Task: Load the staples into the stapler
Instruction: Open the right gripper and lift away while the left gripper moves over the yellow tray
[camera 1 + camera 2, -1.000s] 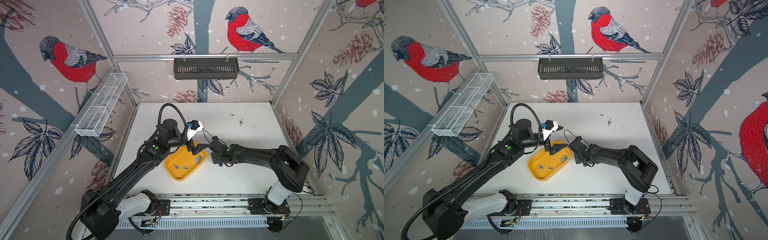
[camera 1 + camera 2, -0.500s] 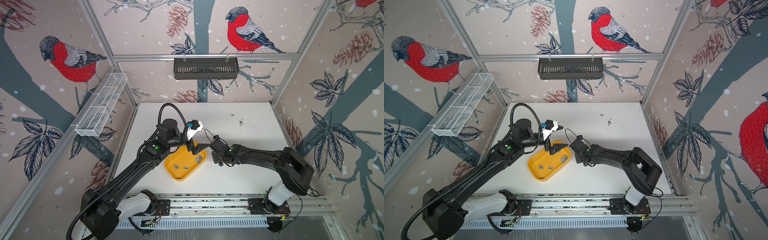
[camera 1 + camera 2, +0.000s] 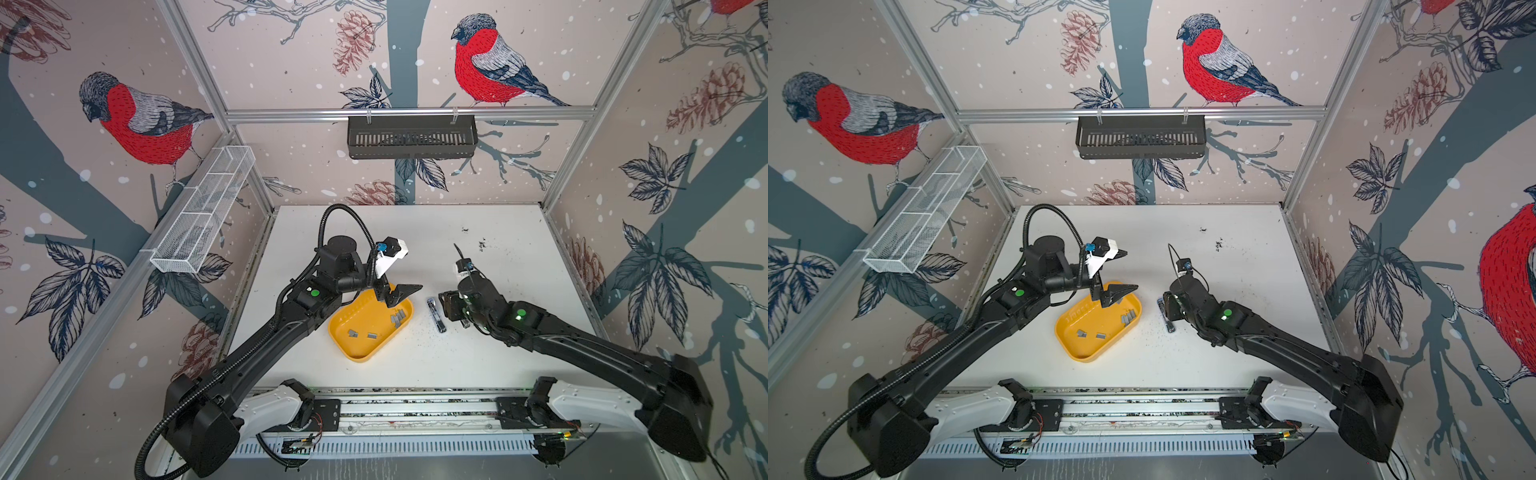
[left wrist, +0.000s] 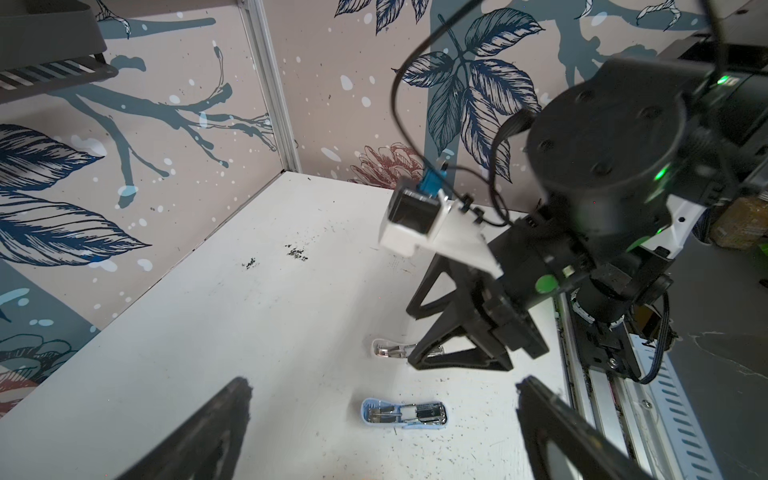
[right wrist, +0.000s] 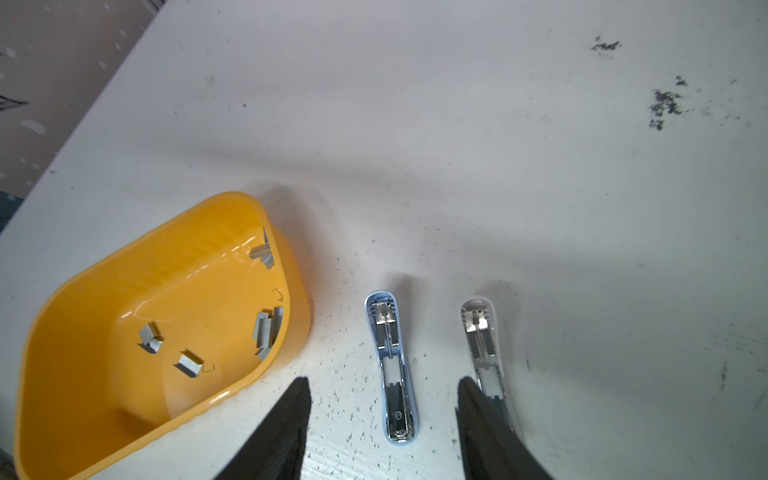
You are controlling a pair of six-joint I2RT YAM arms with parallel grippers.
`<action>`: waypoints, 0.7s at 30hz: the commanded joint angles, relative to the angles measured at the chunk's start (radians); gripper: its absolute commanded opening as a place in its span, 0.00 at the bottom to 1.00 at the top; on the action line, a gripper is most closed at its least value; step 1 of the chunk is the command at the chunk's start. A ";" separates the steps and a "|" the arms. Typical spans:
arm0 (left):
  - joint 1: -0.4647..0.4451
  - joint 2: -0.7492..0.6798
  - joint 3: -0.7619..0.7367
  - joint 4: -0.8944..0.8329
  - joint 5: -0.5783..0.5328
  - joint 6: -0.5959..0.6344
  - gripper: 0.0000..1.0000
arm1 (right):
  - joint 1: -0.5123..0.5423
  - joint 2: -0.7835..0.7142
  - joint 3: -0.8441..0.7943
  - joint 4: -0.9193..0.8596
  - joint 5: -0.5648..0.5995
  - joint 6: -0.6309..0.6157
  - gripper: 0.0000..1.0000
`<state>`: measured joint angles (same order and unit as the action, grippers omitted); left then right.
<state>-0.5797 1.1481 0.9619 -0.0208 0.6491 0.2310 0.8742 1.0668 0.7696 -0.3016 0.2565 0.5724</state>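
On scuffed table [image 3: 519,232] (white) | yellow tray [image 3: 357,316] holds staples [image 3: 397,319] | 3 bird-print walls [image 3: 291,62]

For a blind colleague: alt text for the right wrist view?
A blue stapler part and a silver part lie side by side on the table by the open right gripper; a yellow tray beside them holds staples.

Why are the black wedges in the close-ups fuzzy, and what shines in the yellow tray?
Right wrist view: fingers of the right gripper sit near the lens, out of focus; glare streaks the yellow tray. Left wrist view: fingers of the left gripper blur likewise.
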 commanded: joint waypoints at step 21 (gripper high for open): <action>-0.001 0.168 0.023 -0.361 -0.422 -0.330 0.69 | -0.070 -0.466 -0.034 -0.062 0.021 -0.184 1.00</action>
<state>-0.5972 1.2881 0.9718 -0.3115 0.2432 -0.0395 0.8085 0.6155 0.7395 -0.3412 0.2317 0.4026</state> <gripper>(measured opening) 0.702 0.997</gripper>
